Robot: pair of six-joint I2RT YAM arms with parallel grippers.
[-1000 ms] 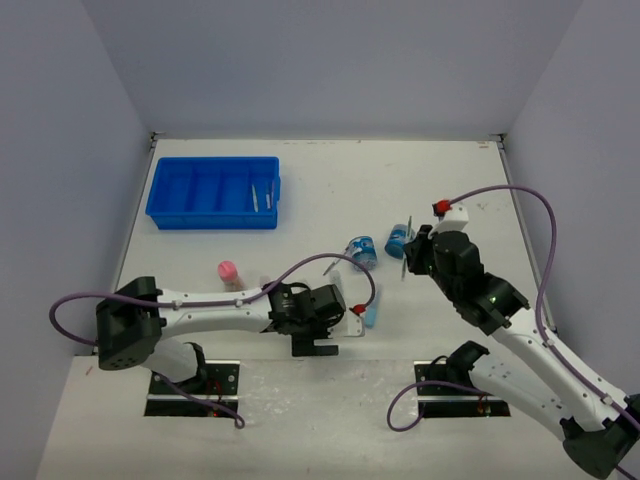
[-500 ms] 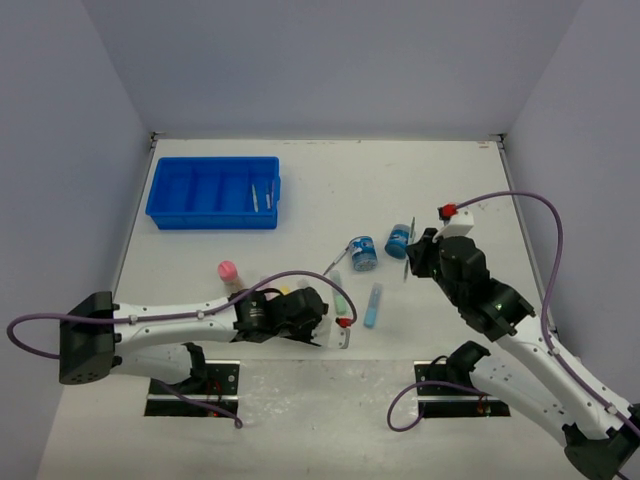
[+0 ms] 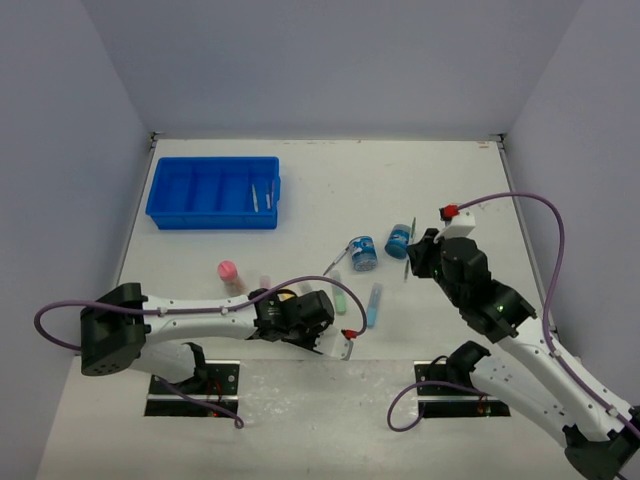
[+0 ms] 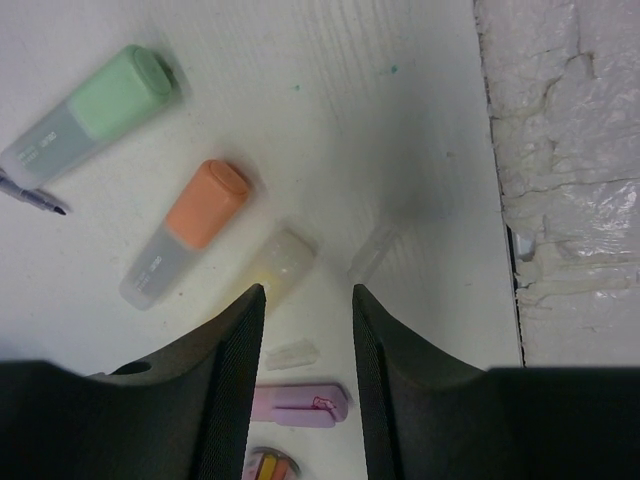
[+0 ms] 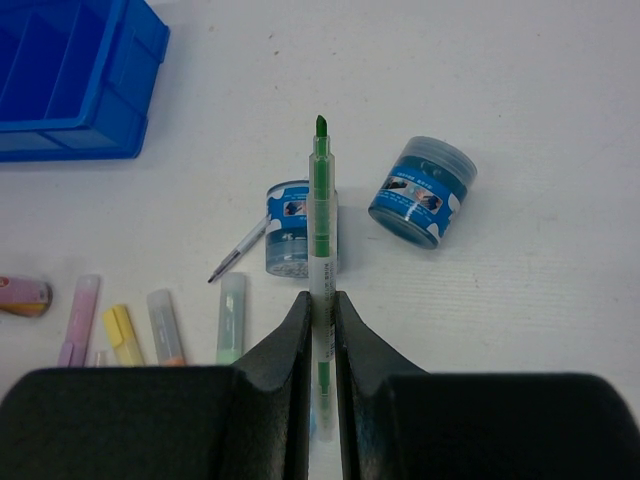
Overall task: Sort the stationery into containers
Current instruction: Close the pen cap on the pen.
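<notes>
Stationery lies loose mid-table, well apart from the blue tray (image 3: 213, 217) at the far left. Only two thin pens (image 3: 262, 197) sit in the tray's rightmost compartment.

On the right side, the right gripper (image 5: 320, 298) has its jaws clamped on a green pen (image 5: 320, 190). The pen's tip points away from the wrist and it is held over the nearer of the two round tubs (image 5: 422, 190).

On the left side, the left gripper (image 4: 305, 300) has its jaws partly apart, and we make out nothing between them; bare table (image 3: 450, 170) shows in the gap. It hangs close to the table's near edge, over a row of markers:
- the green marker (image 4: 95, 115)
- the orange marker (image 4: 190, 230)
- the yellow marker (image 4: 280, 262), just beside one fingertip
- the purple marker (image 4: 300, 405), further in under the wrist

A small clear piece (image 4: 372, 252) lies near the yellow marker; we cannot tell what it is.

Risks, as we judge them:
- The pen is pinched near the middle of its barrel with both ends sticking out. A quick swing could pivot it in the jaws or drop it short of the tray.
- The tray is on the left arm's side, so the right arm must cross toward it. The left arm is stretched across the front, and the two could clash.
- The markers are crowded. Closing there could nudge a neighbour or catch two at once.
- A marker knocked toward the near edge could roll off.
</notes>
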